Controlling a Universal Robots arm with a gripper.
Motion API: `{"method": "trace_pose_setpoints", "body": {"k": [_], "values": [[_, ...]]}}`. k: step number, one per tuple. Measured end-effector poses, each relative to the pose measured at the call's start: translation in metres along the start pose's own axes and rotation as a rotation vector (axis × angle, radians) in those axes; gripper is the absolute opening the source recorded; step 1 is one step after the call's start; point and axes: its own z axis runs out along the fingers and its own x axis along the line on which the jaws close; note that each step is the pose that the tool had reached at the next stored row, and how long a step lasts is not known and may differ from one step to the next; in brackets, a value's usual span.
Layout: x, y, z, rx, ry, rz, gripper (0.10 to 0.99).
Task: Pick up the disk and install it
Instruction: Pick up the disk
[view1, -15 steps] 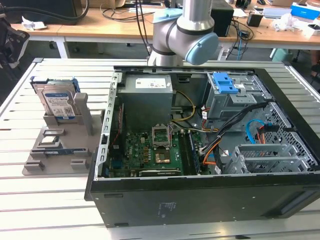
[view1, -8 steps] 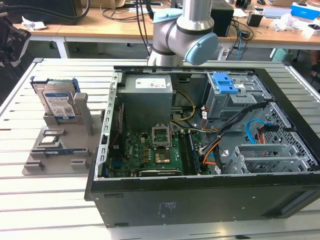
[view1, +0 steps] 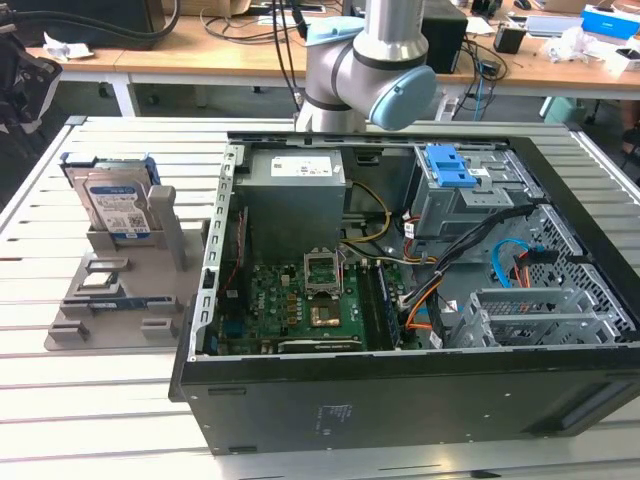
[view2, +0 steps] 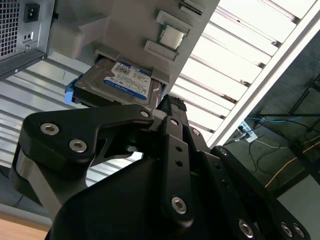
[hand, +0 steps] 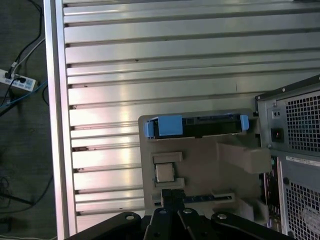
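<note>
The disk stands on edge in a slot of a grey holder on the slatted table, at the exterior view's left. Its white-and-blue label and blue frame show. In the second wrist view the disk lies beyond my gripper, with a gap between them. In the first wrist view I see the disk edge-on in the holder, and the gripper hangs over the holder's near end. The gripper holds nothing that I can see. The arm rises behind the computer case.
An open computer case fills the exterior view's middle and right, with a motherboard, a grey power supply box, a blue latch and loose cables. A small chip sits on the holder. Beyond the table edge lie floor cables.
</note>
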Motion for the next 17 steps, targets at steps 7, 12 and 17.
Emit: {"method": "trace_pose_setpoints", "body": {"k": [7,12,17], "values": [[0.0,0.0,0.0,-0.004,0.0077,-0.181,0.106],[0.0,0.0,0.0,-0.007,0.0123,-0.292,0.106],[0.0,0.0,0.0,-0.01,0.017,-0.404,0.106]]}}
